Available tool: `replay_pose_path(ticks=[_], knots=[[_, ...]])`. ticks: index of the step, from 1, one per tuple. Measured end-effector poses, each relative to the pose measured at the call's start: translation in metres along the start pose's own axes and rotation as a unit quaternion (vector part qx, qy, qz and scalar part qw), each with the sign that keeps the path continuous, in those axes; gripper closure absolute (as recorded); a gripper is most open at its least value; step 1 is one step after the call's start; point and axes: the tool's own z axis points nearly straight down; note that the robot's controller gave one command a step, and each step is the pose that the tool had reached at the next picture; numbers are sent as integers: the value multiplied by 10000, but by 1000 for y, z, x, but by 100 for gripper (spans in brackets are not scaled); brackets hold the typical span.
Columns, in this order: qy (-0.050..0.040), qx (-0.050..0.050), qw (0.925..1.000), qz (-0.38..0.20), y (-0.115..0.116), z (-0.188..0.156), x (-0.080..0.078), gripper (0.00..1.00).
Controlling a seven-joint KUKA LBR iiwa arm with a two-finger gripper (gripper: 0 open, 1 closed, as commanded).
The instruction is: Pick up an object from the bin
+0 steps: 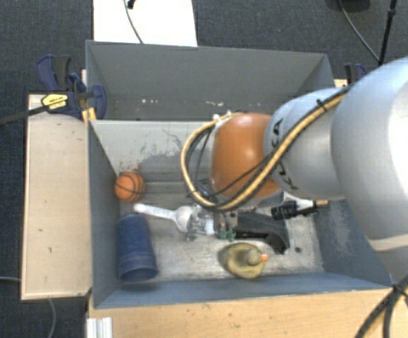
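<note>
Gripper low at the bowl of the white spoon, mid-floor near the blue cup; opening impossible to tell. Could skid off the slick bowl or snag the black tool alongside.

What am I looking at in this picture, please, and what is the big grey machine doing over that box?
One camera looks down into a grey metal bin. The big grey shape reaching in from the right is a robot arm; the orange dome is a cover on its wrist. Its gripper hangs low by the bin floor, beside the bowl end of a white spoon. Also inside lie a small orange basketball, a blue cup on its side, a black object and a yellowish round toy. Whether it holds anything, I cannot tell.
</note>
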Motion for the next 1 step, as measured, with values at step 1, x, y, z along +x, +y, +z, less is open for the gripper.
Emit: replay_pose_path(ticks=[1], knots=[[13,9,9999,164,20,-149,9,100]])
